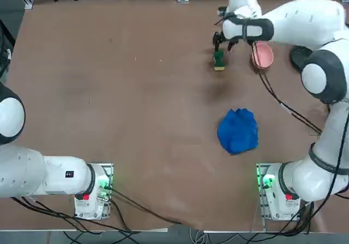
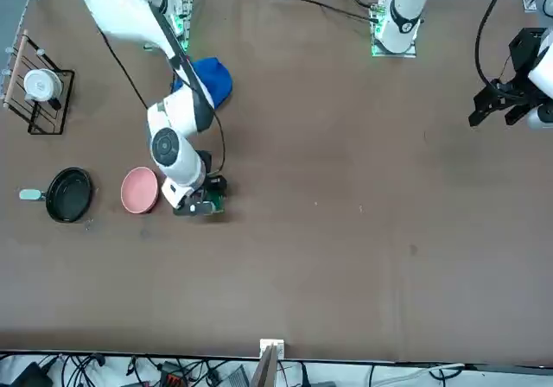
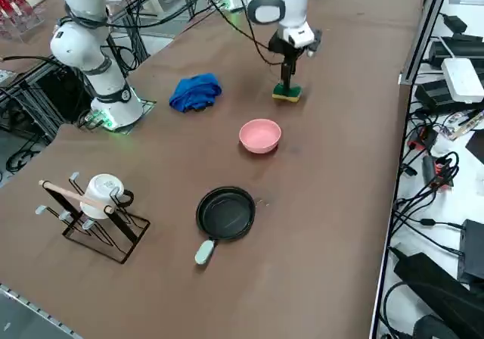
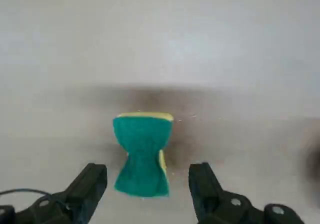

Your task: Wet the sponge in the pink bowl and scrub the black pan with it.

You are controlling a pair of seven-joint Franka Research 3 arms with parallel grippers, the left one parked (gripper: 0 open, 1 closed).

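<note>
The green sponge (image 4: 142,154) with its yellow layer lies on the brown table, also seen in the top view (image 1: 219,60) and the right side view (image 3: 286,91). My right gripper (image 4: 147,171) hovers just over it, open, one finger on each side of the sponge's near end and neither one touching it. The pink bowl (image 1: 263,55) stands a short way to the right of the sponge (image 3: 259,135). Beyond the bowl sits the black pan (image 3: 225,213) with its pale handle, partly covered by my arm in the top view (image 1: 300,56).
A crumpled blue cloth (image 1: 238,130) lies between the sponge and my right arm's base. A wire rack holding a white mug (image 3: 94,206) stands near the table's right edge, past the pan. Cables trail along the table's far edge.
</note>
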